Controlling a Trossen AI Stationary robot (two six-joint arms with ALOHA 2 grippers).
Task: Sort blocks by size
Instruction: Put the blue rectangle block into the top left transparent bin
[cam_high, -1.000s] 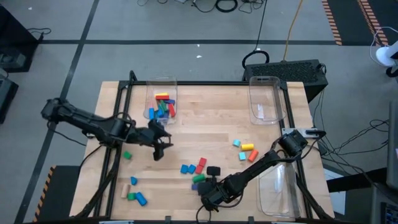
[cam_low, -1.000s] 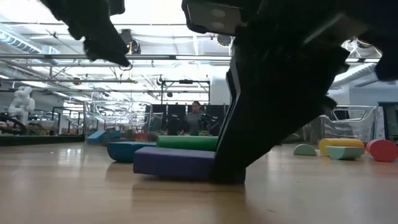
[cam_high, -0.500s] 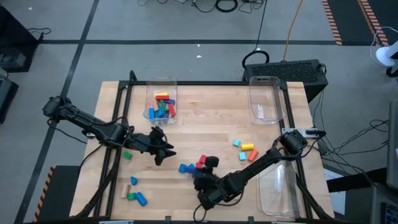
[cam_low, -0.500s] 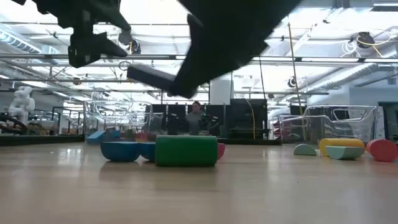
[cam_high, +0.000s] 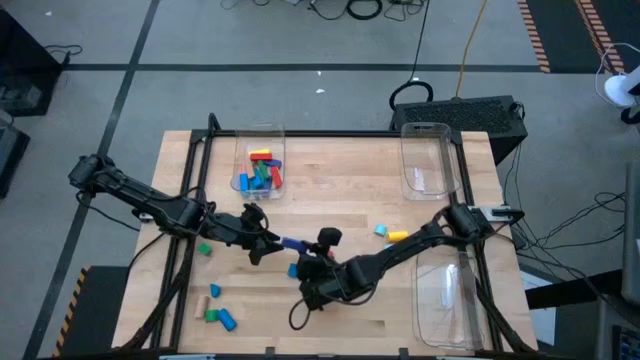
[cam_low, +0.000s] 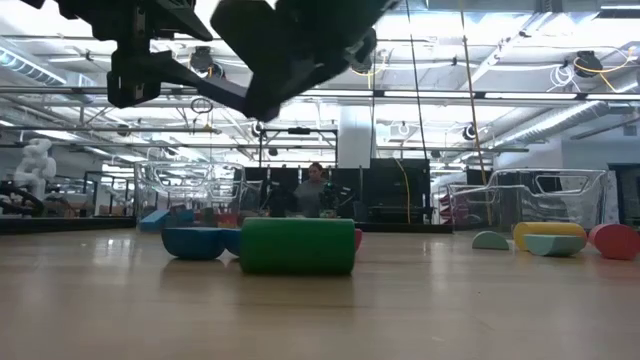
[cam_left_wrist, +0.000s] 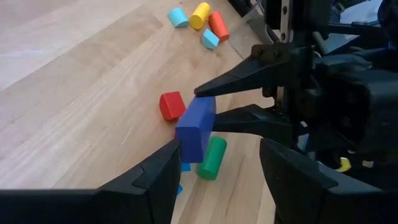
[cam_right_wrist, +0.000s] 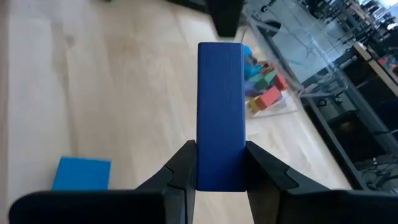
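Note:
My right gripper (cam_high: 304, 250) is shut on a dark blue bar (cam_high: 293, 243), held above the table's middle. The bar's free end (cam_left_wrist: 188, 144) reaches between the open fingers of my left gripper (cam_high: 268, 243), close to one finger (cam_left_wrist: 165, 168); I cannot tell whether they touch. Below the bar lie a green cylinder (cam_left_wrist: 212, 158), a red block (cam_left_wrist: 171, 104) and a light blue block (cam_right_wrist: 82, 173). More blocks lie at the right (cam_high: 392, 236) and at the near left (cam_high: 216, 312). My right gripper pinches the bar between its two fingers (cam_right_wrist: 183, 167) at the bar's near end (cam_right_wrist: 221, 171). The bar lies along the fingers and sticks out past their tips toward my left gripper. It is lifted clear of the table and tilted.
A clear bin (cam_high: 244, 148) at the far left holds several coloured blocks. A second clear bin (cam_high: 425, 160) stands at the far right and a third (cam_high: 450, 300) at the near right. A lone green block (cam_high: 204, 249) lies near my left arm.
My right gripper has risen from the table with the dark blue bar and gone toward the table's left and far side, up to my left gripper. The bar, flat on the table a second ago, is now lifted clear. The green cylinder stays on the table.

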